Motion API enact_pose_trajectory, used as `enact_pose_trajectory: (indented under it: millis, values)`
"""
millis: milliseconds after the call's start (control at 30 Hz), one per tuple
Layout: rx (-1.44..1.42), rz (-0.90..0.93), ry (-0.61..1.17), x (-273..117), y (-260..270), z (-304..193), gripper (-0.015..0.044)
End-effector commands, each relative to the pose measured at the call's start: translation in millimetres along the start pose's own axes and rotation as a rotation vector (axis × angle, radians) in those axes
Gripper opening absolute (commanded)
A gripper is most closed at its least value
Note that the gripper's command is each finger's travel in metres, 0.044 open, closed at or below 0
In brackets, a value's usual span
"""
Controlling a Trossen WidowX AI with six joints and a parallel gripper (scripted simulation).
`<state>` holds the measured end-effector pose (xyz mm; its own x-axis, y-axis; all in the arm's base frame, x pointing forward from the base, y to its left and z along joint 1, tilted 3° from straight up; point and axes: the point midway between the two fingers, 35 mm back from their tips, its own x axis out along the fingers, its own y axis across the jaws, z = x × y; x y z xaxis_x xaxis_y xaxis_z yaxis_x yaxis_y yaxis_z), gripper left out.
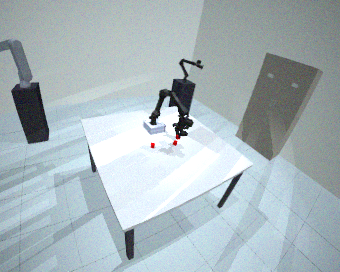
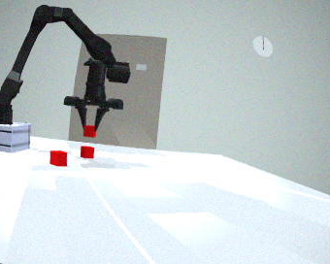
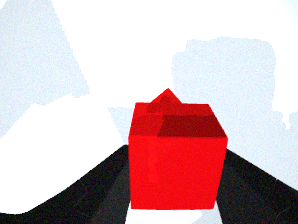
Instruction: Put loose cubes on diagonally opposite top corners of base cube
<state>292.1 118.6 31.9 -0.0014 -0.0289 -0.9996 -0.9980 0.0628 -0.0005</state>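
The held red cube (image 2: 89, 131) (image 3: 176, 172) is clamped between the jaws of the black gripper (image 1: 182, 131) (image 2: 89, 127) (image 3: 173, 155), above and apart from a red table cube (image 1: 175, 143) (image 2: 87, 152) (image 3: 168, 96); its corner shows beyond, apparently rotated relative to the load.

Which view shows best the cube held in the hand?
The wrist view: the held cube looks largest there. The exterior view shows it smaller, above another cube; the top view shows only a tiny red spot.
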Motion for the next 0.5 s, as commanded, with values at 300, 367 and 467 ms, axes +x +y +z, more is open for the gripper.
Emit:
enact_pose_trajectory:
  millis: [300, 367, 467]
  values:
    - [-0.009, -0.002, -0.005, 21, -2, 2, 0.0105]
    - [-0.010, -0.002, -0.005, 25, -1, 2, 0.0105]
    - [-0.010, -0.002, -0.005, 27, -1, 2, 0.0105]
